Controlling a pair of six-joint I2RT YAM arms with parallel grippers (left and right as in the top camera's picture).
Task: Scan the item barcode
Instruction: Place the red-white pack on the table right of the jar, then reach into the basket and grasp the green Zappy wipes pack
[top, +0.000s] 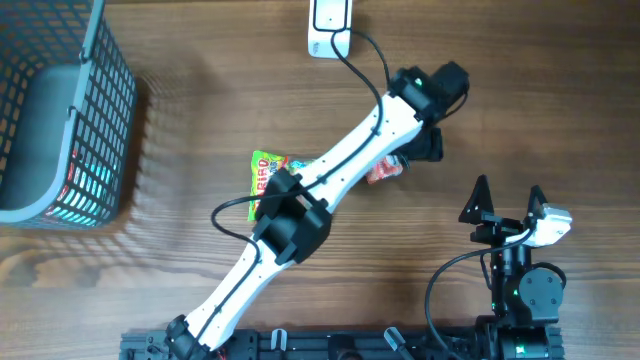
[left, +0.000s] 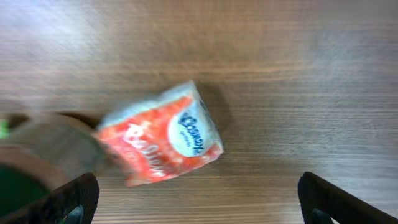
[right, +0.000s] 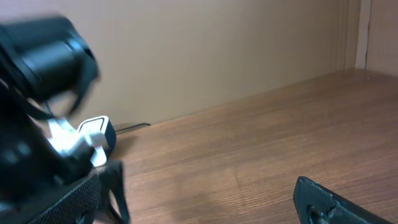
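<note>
orange packet (left: 158, 146) is being seen loose on the counter (left: 280, 74) under wide-open left claw (left: 199, 202); right claw (top: 508, 195) gaping, empty; scan likely pending.

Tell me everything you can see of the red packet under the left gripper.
The red packet is a small, puffy foil-like pouch, orange-red with white lettering, a white oval logo with blue print, and pale crimped ends. It lies flat and skewed on the wooden table, under the open left gripper, untouched by its fingers.

On the table (top: 520, 100) the basket (top: 110, 120) is at nine o'clock, the scanner (top: 329, 30) at twelve, the packet (top: 383, 172) near the centre.
</note>
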